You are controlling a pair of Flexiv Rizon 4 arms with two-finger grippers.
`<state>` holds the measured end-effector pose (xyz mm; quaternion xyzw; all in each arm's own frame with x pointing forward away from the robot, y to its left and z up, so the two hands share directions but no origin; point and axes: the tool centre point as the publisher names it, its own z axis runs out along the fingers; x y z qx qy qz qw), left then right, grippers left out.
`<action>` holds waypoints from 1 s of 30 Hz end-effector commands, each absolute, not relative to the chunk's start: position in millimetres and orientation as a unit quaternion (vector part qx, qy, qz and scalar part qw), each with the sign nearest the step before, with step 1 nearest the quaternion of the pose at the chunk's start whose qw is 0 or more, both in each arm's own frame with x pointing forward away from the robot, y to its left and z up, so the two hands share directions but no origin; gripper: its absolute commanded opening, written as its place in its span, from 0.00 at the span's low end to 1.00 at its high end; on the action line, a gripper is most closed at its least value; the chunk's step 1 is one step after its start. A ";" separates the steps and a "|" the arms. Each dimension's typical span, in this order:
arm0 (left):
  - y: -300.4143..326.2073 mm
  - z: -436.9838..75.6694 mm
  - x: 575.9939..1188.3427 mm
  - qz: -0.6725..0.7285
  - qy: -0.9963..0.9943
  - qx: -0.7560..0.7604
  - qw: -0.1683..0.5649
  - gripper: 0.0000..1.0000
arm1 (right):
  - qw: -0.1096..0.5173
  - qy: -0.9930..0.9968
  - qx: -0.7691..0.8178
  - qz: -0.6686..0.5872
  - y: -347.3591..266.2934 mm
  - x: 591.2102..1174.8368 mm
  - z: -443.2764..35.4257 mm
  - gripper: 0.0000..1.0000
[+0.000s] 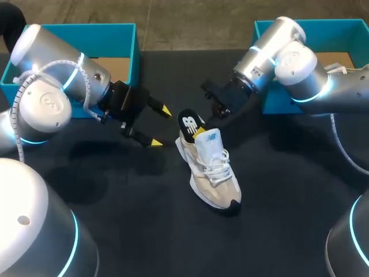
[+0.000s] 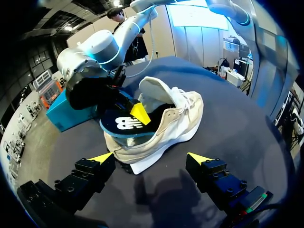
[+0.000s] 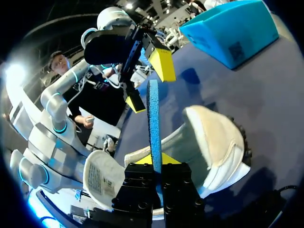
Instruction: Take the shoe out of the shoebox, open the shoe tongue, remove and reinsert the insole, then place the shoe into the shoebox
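On the dark table (image 1: pixel 288 190) the right gripper (image 3: pixel 156 164) is found clamped on the insole (image 3: pixel 153 114), held edgewise at the heel opening of the shoe (image 1: pixel 214 173), whose toe is pointed away toward the near edge; the left gripper (image 1: pixel 159 127), wide open and empty, is stationed just beside the heel, a shoebox (image 1: pixel 130 55) behind it.

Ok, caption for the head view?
Right gripper pinches the insole at the shoe heel; left gripper hangs open beside it.

Cream suede and mesh-cloth shoe (image 1: pixel 210 173) with woven white laces (image 1: pixel 215 166), smooth dark insole (image 1: pixel 190 126) edged in blue foam, matt black cloth over the table (image 1: pixel 161 236), matt teal cardboard shoebox (image 1: pixel 115 41), glossy silver-white shell on the left arm (image 1: pixel 52 69)
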<state>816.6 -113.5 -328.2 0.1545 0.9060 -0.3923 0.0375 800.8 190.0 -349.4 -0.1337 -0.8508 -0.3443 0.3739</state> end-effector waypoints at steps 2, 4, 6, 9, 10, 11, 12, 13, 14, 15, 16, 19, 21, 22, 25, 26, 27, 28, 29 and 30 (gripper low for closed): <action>-114.9 -330.3 816.9 -0.395 0.905 0.155 0.037 1.00 | 0.384 -0.849 -0.138 -0.337 188.5 793.2 -355.0 0.00; -115.3 -330.7 816.5 -0.395 0.905 0.156 0.036 1.00 | 0.389 -0.847 -0.139 -0.335 188.6 789.9 -356.1 0.00; -115.3 -330.9 816.3 -0.396 0.904 0.156 0.036 1.00 | 0.395 -0.846 -0.139 -0.330 188.9 787.2 -357.3 0.00; -115.2 -331.4 815.7 -0.396 0.904 0.156 0.036 1.00 | 0.396 -0.846 -0.142 -0.327 187.1 785.3 -359.4 0.00; -115.1 -331.6 815.5 -0.397 0.904 0.156 0.035 1.00 | 0.396 -0.847 -0.143 -0.326 186.0 784.9 -360.3 0.00; -115.1 -331.7 815.5 -0.397 0.904 0.156 0.035 1.00 | 0.396 -0.847 -0.144 -0.325 185.9 784.8 -360.4 0.00; -115.1 -331.8 815.5 -0.397 0.904 0.157 0.034 1.00 | 0.394 -0.848 -0.145 -0.324 186.2 784.6 -359.0 0.00; -115.2 -331.9 815.5 -0.397 0.904 0.157 0.034 1.00 | 0.390 -0.849 -0.146 -0.325 186.8 784.9 -357.1 0.00; -115.3 -332.0 815.5 -0.397 0.903 0.158 0.034 1.00 | 0.385 -0.851 -0.146 -0.327 187.0 785.6 -355.8 0.00; -115.4 -332.1 815.5 -0.397 0.903 0.159 0.034 1.00 | 0.381 -0.852 -0.146 -0.328 187.2 786.4 -354.1 0.00; -115.6 -332.2 815.6 -0.397 0.903 0.159 0.033 1.00 | 0.378 -0.853 -0.146 -0.329 187.3 786.8 -353.6 0.09; -116.1 -332.8 815.8 -0.398 0.902 0.162 0.032 1.00 | 0.370 -0.856 -0.146 -0.331 188.5 787.8 -350.5 0.23; -116.2 -332.9 815.9 -0.399 0.902 0.163 0.032 1.00 | 0.366 -0.857 -0.146 -0.332 189.8 787.7 -347.8 0.26; -116.2 -332.9 816.0 -0.399 0.902 0.164 0.032 1.00 | 0.364 -0.858 -0.146 -0.333 190.4 787.5 -346.4 0.27; -116.1 -332.7 816.1 -0.399 0.902 0.164 0.033 1.00 | 0.358 -0.859 -0.145 -0.336 192.7 787.6 -342.2 0.31; -115.8 -332.6 816.1 -0.399 0.901 0.164 0.033 1.00 | 0.355 -0.860 -0.145 -0.336 193.4 788.3 -340.7 0.31; -115.6 -332.6 816.0 -0.399 0.901 0.164 0.033 1.00 | 0.353 -0.861 -0.144 -0.337 194.0 789.6 -339.2 0.32; -115.4 -332.7 816.0 -0.400 0.901 0.164 0.033 1.00 | 0.351 -0.862 -0.143 -0.338 194.5 791.3 -338.3 0.33; -115.2 -332.7 815.8 -0.400 0.901 0.164 0.033 1.00 | 0.349 -0.863 -0.141 -0.337 194.9 793.2 -337.6 0.33; -114.8 -332.9 815.5 -0.400 0.901 0.163 0.033 1.00 | 0.347 -0.864 -0.140 -0.337 194.8 795.1 -337.4 0.33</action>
